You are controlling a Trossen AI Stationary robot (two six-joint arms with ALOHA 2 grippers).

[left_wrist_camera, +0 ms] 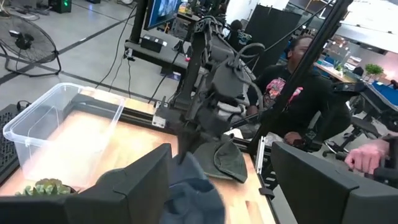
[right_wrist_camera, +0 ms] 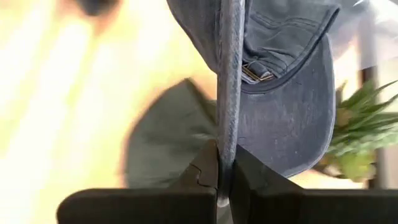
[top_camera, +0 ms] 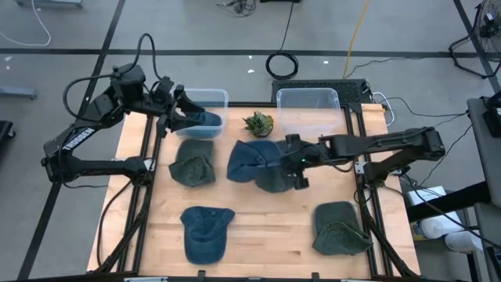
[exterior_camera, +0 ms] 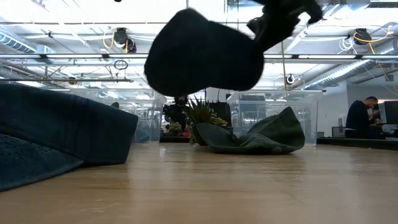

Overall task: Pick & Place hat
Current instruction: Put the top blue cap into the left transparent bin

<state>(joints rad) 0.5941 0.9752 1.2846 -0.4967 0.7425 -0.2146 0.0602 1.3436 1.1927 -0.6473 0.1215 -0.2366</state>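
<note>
Right gripper [right_wrist_camera: 222, 186] pinches the blue hat [right_wrist_camera: 283, 106] (crown partly cropped)

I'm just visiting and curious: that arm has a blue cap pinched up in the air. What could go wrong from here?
The right gripper is shut on only a thin edge of the blue cap, so it might slip out mid-carry.

The dangling cap hangs close to the small potted plant, and could brush or topple it on the way to the empty clear bin.

The cap is floppy, so it may land draped over the bin's rim.
</note>
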